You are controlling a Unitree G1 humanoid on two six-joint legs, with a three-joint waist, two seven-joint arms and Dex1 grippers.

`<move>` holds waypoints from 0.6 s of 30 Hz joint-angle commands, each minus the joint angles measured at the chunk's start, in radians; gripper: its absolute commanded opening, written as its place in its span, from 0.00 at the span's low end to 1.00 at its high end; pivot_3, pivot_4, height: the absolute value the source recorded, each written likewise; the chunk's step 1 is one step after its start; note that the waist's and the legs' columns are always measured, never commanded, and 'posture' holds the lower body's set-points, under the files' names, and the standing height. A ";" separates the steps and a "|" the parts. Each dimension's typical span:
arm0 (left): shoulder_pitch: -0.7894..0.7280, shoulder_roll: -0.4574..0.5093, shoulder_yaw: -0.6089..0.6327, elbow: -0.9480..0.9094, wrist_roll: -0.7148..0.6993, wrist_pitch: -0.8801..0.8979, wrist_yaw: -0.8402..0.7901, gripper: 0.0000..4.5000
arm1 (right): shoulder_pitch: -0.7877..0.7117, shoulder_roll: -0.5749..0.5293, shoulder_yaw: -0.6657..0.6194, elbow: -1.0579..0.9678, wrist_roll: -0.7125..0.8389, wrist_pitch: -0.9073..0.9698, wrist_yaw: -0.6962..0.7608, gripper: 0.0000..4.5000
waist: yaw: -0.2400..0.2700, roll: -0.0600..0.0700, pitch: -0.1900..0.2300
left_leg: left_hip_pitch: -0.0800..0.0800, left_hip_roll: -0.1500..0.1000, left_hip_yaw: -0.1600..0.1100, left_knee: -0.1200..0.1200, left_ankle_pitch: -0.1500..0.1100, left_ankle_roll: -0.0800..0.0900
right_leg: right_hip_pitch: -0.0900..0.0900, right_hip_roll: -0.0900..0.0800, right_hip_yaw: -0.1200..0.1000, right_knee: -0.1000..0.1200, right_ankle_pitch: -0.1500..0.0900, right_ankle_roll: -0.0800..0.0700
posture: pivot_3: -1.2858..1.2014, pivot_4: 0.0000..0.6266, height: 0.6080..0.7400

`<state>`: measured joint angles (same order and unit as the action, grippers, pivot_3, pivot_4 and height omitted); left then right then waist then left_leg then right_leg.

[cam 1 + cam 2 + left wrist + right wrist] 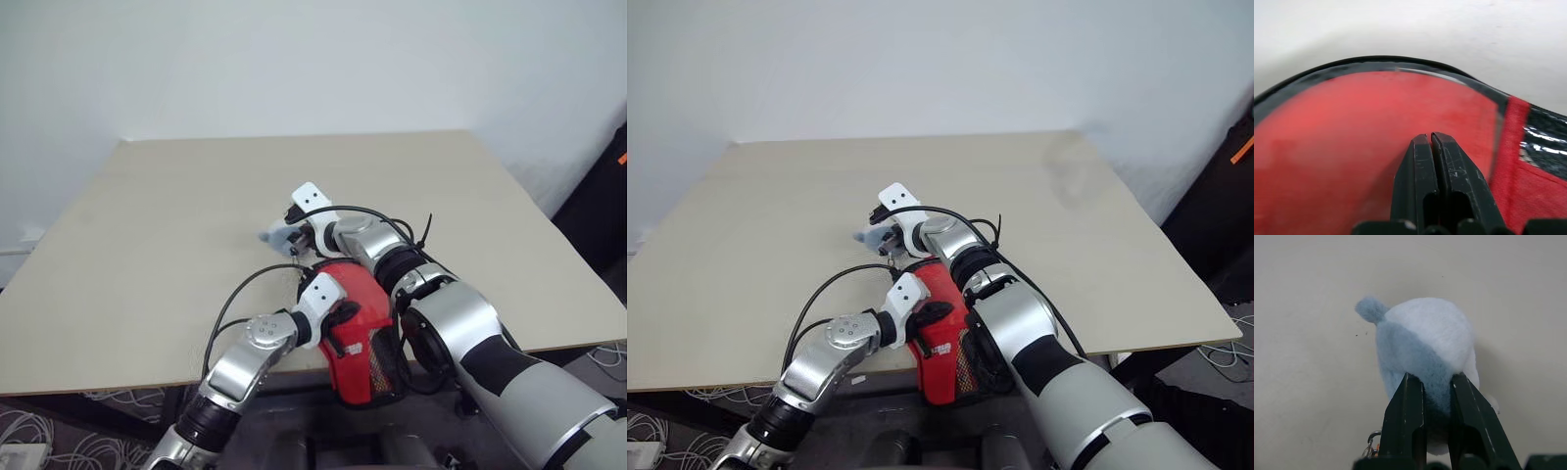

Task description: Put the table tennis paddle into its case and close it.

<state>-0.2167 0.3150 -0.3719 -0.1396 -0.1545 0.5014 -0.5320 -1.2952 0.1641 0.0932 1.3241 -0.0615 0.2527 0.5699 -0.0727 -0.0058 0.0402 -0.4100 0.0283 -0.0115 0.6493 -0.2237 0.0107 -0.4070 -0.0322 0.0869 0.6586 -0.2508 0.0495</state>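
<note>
The red case (364, 294) lies at the table's front edge, its black mesh end (387, 367) hanging past the edge. My left gripper (1427, 138) is shut, its fingertips resting on the case's red top with nothing between them. Just beyond the case, my right gripper (1432, 378) is shut on a small grey-blue plush charm (1425, 333) that it holds up off the tabletop. A metal ring (1371, 440) hangs at the charm's near end. The table tennis paddle is hidden.
The beige table (196, 196) stretches wide to the left, right and back of the case. A white wall stands behind it. A dark object with an orange mark (612, 186) stands off the table's right side, and cables (39, 441) lie on the floor at the left.
</note>
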 commanded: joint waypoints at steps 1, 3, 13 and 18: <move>-0.010 -0.001 0.005 0.059 0.044 0.025 0.026 0.00 | -0.035 0.015 -0.010 -0.033 -0.003 -0.034 0.004 0.03 | 0.000 0.000 0.000 | 0.000 0.000 0.000 0.000 0.000 0.000 | 0.000 0.000 0.000 0.000 0.000 0.000 | 0.52 0.00 1.00; -0.020 -0.006 0.003 0.078 0.061 0.027 0.036 0.00 | -0.035 0.012 -0.008 -0.032 -0.007 -0.040 -0.001 0.03 | 0.000 0.000 0.000 | 0.000 0.000 0.000 0.000 0.000 0.000 | 0.000 0.000 0.000 0.000 0.000 0.000 | 0.52 0.00 1.00; -0.027 -0.015 -0.007 0.097 0.070 0.035 0.021 0.00 | -0.033 -0.022 0.022 -0.014 -0.076 -0.112 -0.124 0.03 | 0.000 0.000 0.000 | 0.000 0.000 0.000 0.000 0.000 0.000 | 0.000 0.000 0.000 0.001 0.000 0.000 | 0.52 0.00 1.00; -0.024 -0.015 -0.013 0.092 0.070 0.040 0.011 0.00 | -0.022 -0.046 0.069 -0.001 -0.144 -0.139 -0.189 0.03 | 0.000 0.000 -0.001 | 0.000 0.000 0.000 0.000 0.000 0.000 | 0.000 0.000 0.000 0.001 0.000 0.000 | 0.52 0.00 1.00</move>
<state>-0.2582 0.2964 -0.3657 -0.0878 -0.1092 0.5030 -0.5145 -1.2932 0.1409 0.1578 1.3493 -0.1846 0.1499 0.4201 -0.0730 -0.0057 0.0396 -0.4096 0.0283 -0.0115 0.6496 -0.2236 0.0106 -0.4069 -0.0322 0.0872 0.6592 -0.2507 0.0494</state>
